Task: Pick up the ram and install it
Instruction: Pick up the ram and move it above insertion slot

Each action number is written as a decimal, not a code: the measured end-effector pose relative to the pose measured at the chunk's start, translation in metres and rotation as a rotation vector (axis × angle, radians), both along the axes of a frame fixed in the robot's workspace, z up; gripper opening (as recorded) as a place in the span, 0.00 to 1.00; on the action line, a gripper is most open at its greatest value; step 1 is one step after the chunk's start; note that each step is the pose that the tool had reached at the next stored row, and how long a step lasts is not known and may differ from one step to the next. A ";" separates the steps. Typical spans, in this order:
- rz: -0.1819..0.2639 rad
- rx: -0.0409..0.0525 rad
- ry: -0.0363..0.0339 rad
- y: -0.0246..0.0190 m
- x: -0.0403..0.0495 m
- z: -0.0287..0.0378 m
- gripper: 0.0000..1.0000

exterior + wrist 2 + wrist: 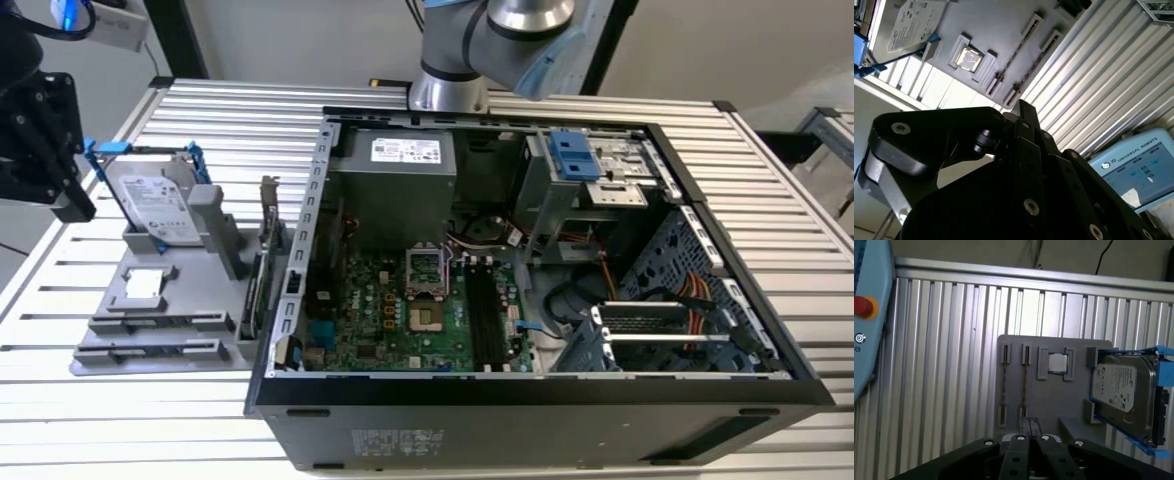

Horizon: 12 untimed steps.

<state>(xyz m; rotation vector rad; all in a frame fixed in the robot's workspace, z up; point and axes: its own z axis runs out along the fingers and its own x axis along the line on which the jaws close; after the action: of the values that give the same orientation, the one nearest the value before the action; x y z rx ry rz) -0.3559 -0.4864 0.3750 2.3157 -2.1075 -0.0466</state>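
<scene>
Gripper, jaws together and empty, hovers above the ram in its grey holder; gripping it likely needs them parted, aligned.

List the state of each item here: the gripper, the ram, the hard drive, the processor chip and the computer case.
gripper: shut, holding nothing, over the grey fixture.
ram: on edge in a fixture slot, not picked up.
hard drive: in its blue bracket, propped tilted on the fixture.
processor chip: lying flat in its fixture pocket.
computer case: on its side, panel off, motherboard exposed.
</scene>
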 end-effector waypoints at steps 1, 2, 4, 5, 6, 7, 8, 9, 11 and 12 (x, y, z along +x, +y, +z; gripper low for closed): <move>0.009 0.0000 -0.0001 0.0000 0.0000 0.0000 0.00; 0.017 0.0000 0.0000 0.0000 0.0000 0.0000 0.00; 0.030 0.0000 0.0000 0.0000 0.0000 0.0000 0.00; 0.031 -0.0001 0.0000 0.0000 0.0000 0.0000 0.00; 0.031 0.0000 0.0000 0.0000 0.0000 0.0000 0.00; 0.031 0.0000 0.0000 0.0000 0.0000 0.0000 0.00; 0.032 0.0000 0.0000 0.0000 0.0000 0.0000 0.00; 0.032 0.0000 0.0000 0.0000 0.0000 0.0000 0.00; 0.033 0.0000 0.0000 0.0000 0.0000 0.0000 0.00; 0.033 0.0000 0.0000 0.0000 0.0000 0.0000 0.00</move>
<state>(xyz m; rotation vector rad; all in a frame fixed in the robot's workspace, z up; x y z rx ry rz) -0.3559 -0.4864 0.3750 2.3501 -2.0683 -0.0463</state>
